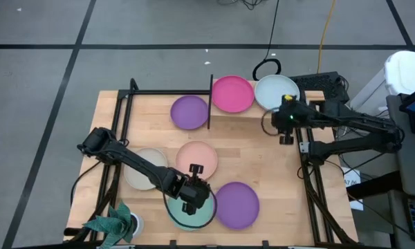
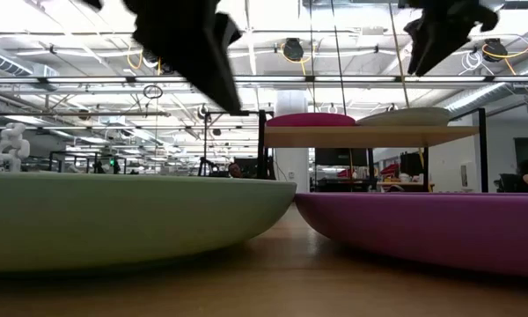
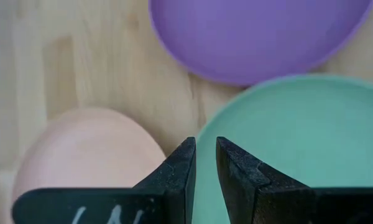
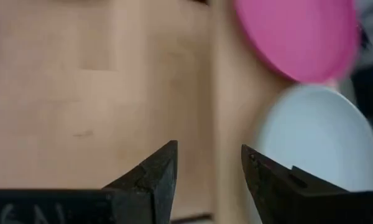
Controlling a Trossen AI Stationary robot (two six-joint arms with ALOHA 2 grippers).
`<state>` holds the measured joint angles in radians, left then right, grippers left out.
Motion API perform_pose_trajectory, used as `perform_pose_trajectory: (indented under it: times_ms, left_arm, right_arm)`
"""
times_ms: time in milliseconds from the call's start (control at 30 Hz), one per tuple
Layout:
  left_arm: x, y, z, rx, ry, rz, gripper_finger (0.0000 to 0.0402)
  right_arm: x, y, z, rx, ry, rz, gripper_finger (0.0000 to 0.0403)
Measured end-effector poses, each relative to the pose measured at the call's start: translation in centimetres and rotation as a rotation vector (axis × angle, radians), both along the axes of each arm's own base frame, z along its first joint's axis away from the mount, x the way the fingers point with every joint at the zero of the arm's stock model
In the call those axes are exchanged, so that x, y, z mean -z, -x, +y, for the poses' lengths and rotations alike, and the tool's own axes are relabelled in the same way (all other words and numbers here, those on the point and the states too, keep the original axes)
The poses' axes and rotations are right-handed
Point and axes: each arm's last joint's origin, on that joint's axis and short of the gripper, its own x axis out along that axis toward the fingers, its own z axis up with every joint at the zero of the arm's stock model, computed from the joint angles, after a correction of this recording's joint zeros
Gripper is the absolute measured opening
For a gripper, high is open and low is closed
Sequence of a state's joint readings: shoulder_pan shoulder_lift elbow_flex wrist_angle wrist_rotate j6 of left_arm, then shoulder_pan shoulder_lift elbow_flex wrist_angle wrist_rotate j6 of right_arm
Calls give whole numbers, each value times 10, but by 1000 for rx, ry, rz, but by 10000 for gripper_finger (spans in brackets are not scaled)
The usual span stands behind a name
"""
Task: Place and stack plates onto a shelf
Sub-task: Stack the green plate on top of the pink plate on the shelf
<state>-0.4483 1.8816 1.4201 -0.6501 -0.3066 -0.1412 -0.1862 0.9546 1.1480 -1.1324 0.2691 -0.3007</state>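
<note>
My left gripper (image 1: 197,195) (image 3: 205,146) hangs above the mint green plate (image 1: 191,211) (image 3: 298,143) near the front edge. Its fingers stand a narrow gap apart with nothing between them. Around it lie a peach plate (image 1: 196,155), a beige plate (image 1: 142,169) and a purple plate (image 1: 237,205). The magenta plate (image 1: 232,93) and a pale grey-blue plate (image 1: 275,92) rest flat, side by side, on the raised shelf (image 2: 361,136). Another purple plate (image 1: 189,112) lies left of the shelf's black upright (image 1: 209,104). My right gripper (image 1: 282,119) (image 4: 208,152) hovers open and empty beside the pale plate.
A green leafy object (image 1: 114,223) sits at the near left corner. A black frame rail (image 1: 169,91) runs along the far left of the table. A looped black cable (image 1: 266,69) lies on the floor beyond the far edge. Bare wood (image 1: 263,159) shows at mid-right.
</note>
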Motion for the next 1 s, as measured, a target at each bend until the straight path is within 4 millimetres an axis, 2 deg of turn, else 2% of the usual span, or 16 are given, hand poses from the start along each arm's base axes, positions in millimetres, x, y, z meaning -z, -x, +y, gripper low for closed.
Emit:
perform_pose_trajectory:
  times_ms: [133, 267, 733, 867, 1000]
  left_arm:
    - [16, 8, 4, -47, 0, 52, 70]
    - [24, 11, 7, -71, -5, 69, 70]
    - [28, 13, 14, -94, -18, 105, 70]
    - [29, 16, 9, -67, 78, 154, 70]
    - [29, 22, -4, -50, 156, 195, 70]
  right_arm:
    - [8, -4, 19, -69, -47, -9, 149]
    - [20, -14, 35, -117, -79, -35, 141]
    - [65, -37, 83, -231, -173, -98, 139]
    - [76, -39, 94, -240, -203, -111, 139]
    - [86, -41, 101, -244, -222, -112, 139]
